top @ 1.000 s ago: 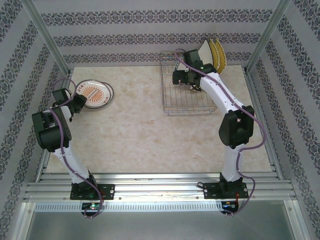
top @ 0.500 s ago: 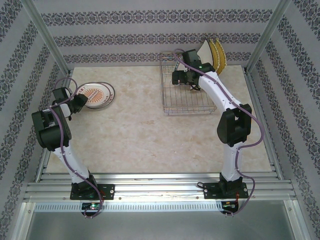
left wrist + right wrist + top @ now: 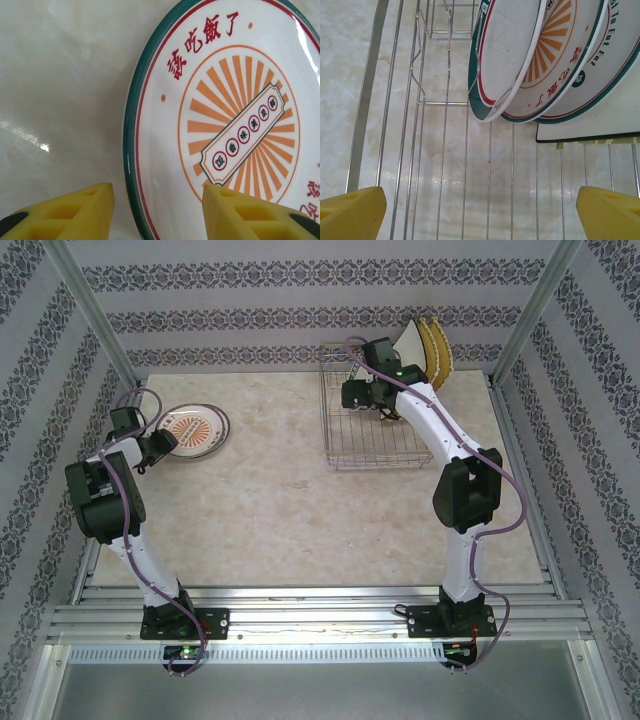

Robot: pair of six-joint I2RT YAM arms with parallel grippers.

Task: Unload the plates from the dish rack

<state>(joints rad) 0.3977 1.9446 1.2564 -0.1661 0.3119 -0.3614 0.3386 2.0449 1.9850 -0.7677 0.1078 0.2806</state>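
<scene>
A round plate (image 3: 196, 429) with a green rim and an orange sunburst lies on top of another round plate on the table at the left. Close up, this plate (image 3: 235, 115) has its rim running between the open yellow fingers (image 3: 75, 212) of my left gripper (image 3: 157, 215), which touch nothing. In the top view my left gripper (image 3: 163, 441) sits at the plate's near-left edge. The dish rack (image 3: 370, 425) stands at the back right. My right gripper (image 3: 352, 395) hovers open over the rack's wire floor (image 3: 447, 150), short of three upright round plates (image 3: 520, 55) and a white square plate (image 3: 600, 122).
Yellow square plates (image 3: 436, 346) and the white square plate (image 3: 410, 340) stick up at the rack's far end against the patterned back wall. Aluminium posts flank the table. The marble tabletop (image 3: 270, 510) between the arms is bare.
My left gripper has opened and let go of the round plate, which now rests on top of another round plate. My right gripper stayed wide open and crept slightly farther into the rack.
</scene>
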